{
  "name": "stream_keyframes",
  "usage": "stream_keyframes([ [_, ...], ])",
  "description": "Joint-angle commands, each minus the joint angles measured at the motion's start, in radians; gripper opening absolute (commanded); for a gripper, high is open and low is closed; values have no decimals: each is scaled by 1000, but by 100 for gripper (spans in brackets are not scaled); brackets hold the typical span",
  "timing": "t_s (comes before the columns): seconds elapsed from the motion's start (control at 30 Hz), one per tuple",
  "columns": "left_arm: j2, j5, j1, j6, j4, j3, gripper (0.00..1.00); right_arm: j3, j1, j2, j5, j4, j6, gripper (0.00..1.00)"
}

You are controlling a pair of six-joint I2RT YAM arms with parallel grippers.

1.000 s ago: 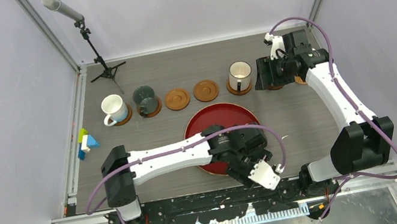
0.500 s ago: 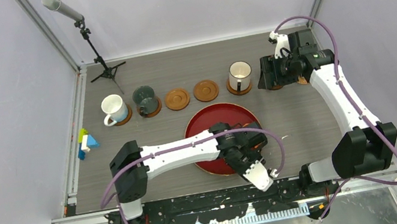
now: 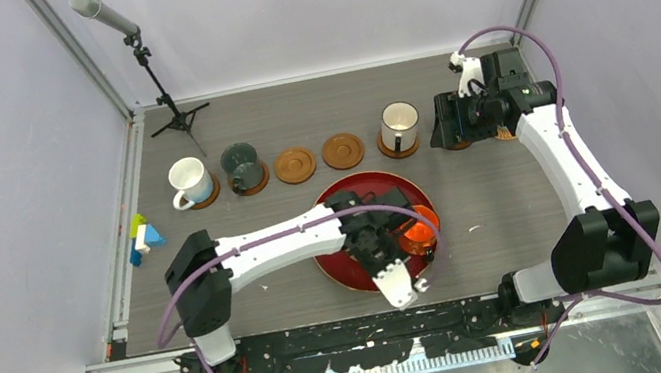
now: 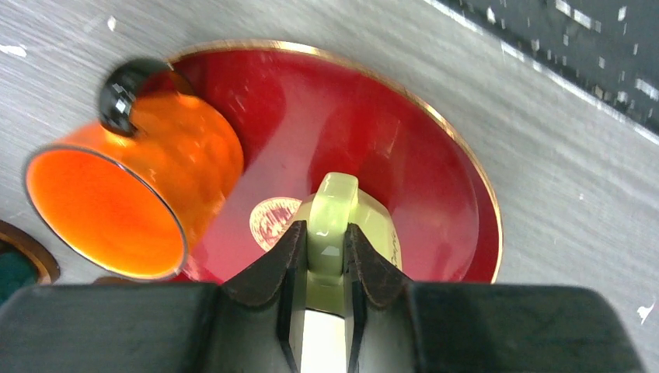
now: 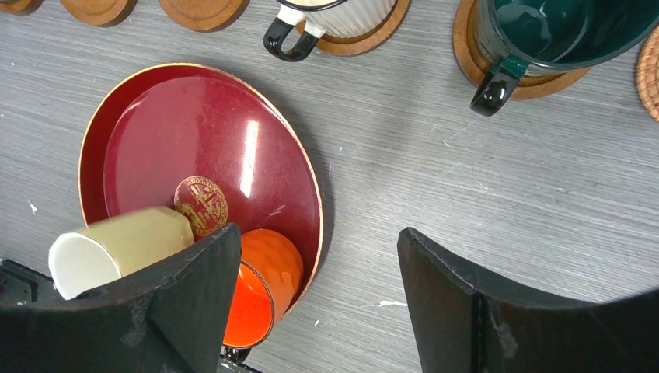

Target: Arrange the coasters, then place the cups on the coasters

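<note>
A pale yellow cup (image 5: 124, 245) is roughly upright over the dark red tray (image 5: 155, 140), and my left gripper (image 4: 330, 241) is shut on its handle (image 4: 332, 206). An orange cup (image 4: 148, 194) stands upright on the tray beside it, mouth up. Along the far row, a white cup (image 3: 189, 182), a dark grey-green cup (image 3: 242, 166) and a cream ribbed cup (image 3: 399, 126) stand on coasters, with two bare coasters (image 3: 294, 164) (image 3: 342, 151) between them. A dark teal cup (image 5: 544, 31) stands on a coaster (image 5: 466, 62). My right gripper (image 5: 319, 303) hangs open above the table's far right, holding nothing.
A microphone stand (image 3: 157, 84) stands at the back left. Coloured toy blocks (image 3: 143, 238) lie by the left rail. A woven mat (image 5: 649, 74) shows at the right edge of the right wrist view, beside the teal cup.
My left gripper has closed on the pale yellow cup's handle, and the left arm has swung from the tray's near right rim inward over the tray. The right arm barely moved.
</note>
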Motion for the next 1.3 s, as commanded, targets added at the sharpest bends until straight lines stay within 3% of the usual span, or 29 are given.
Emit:
stream_keyframes([
  [0.0, -72, -44, 78, 180, -30, -81, 0, 37, -6, 20, -26, 8, 10, 78],
  [0.33, -59, 64, 255, 444, 92, -95, 0, 51, -11, 49, -26, 14, 22, 78],
  [0.57, -29, 107, 293, 571, 126, -91, 5, 48, -12, 53, -17, 15, 25, 78],
  [0.67, -13, 106, 298, 606, 95, -77, 11, 48, -12, 52, -11, 15, 23, 79],
  [0.83, -23, 107, 299, 630, 75, -83, 33, 48, -13, 56, -12, 15, 25, 79],
  [1.27, -115, 88, 298, 611, 16, -117, 57, 58, -12, 81, -42, 21, 30, 79],
])
